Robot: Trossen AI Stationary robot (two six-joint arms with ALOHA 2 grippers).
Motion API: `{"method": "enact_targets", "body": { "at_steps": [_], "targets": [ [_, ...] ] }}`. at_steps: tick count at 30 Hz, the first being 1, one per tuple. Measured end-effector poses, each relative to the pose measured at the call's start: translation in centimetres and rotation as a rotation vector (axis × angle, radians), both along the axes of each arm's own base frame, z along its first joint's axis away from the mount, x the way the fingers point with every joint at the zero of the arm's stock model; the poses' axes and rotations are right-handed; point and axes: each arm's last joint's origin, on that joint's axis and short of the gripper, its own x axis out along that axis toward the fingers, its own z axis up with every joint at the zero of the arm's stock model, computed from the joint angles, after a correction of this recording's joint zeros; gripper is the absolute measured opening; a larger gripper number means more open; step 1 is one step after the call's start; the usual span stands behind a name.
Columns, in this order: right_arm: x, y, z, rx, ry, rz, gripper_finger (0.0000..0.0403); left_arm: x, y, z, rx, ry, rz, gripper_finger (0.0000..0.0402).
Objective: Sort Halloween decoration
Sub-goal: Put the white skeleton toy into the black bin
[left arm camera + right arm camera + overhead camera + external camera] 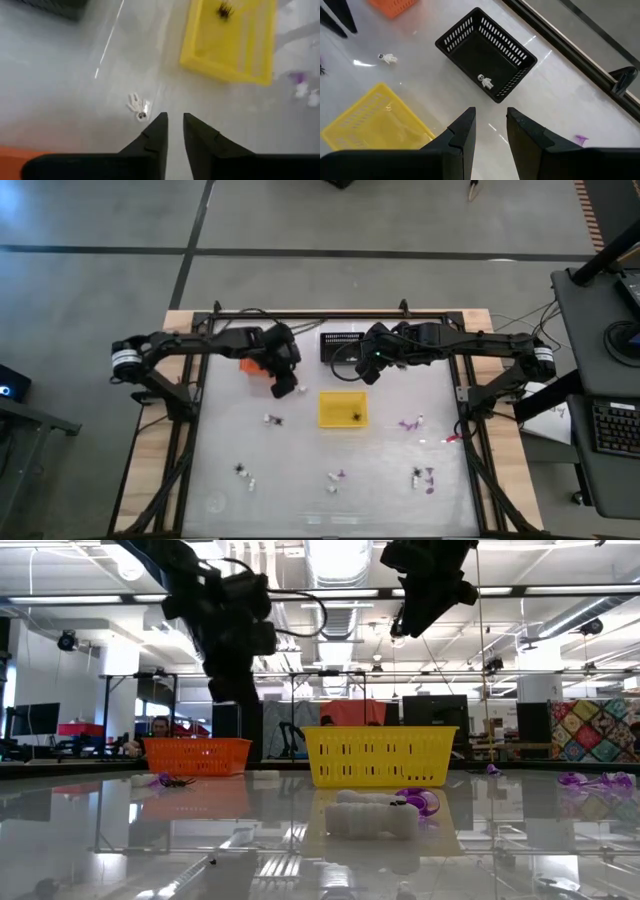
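Three baskets [343,409] stand at the table's [220,480] rear half, small pieces [272,420] scattered before them.

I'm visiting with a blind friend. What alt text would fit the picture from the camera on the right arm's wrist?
The right gripper, fingers apart and empty, hangs above a black basket holding one tiny white figure. A yellow basket sits nearby, another white figure lies on the table, and an orange basket shows at the edge.

Your two arms: dark, jointed, matte black.
You see a pale band at each arm's elbow, black cables looping off the wrists, and wedge-shaped black fingers [155,137] with stepped outer edges.
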Motion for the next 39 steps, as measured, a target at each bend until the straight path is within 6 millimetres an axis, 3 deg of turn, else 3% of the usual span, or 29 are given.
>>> {"method": "enact_targets", "body": {
  "at_steps": [8,19,33,39],
  "targets": [
    [-0.3,0.0,-0.2,0.005,0.036,0.000,0.0098,1.5,0.4,-3.4,0.066,0.110,0.025,0.0100],
    [-0.4,0.1,-0.2,0.015,0.033,-0.021,0.0098,2.7,0.3,-6.2,0.051,0.167,0.012,0.0107],
    [-0.4,0.1,-0.2,0.018,0.030,-0.028,0.0098,3.2,0.6,-7.3,0.087,0.205,0.100,0.0106],
    [-0.4,0.1,-0.2,0.018,0.030,-0.028,0.0098,3.2,0.5,-7.4,0.098,0.208,0.100,0.0074]
  ]
}}
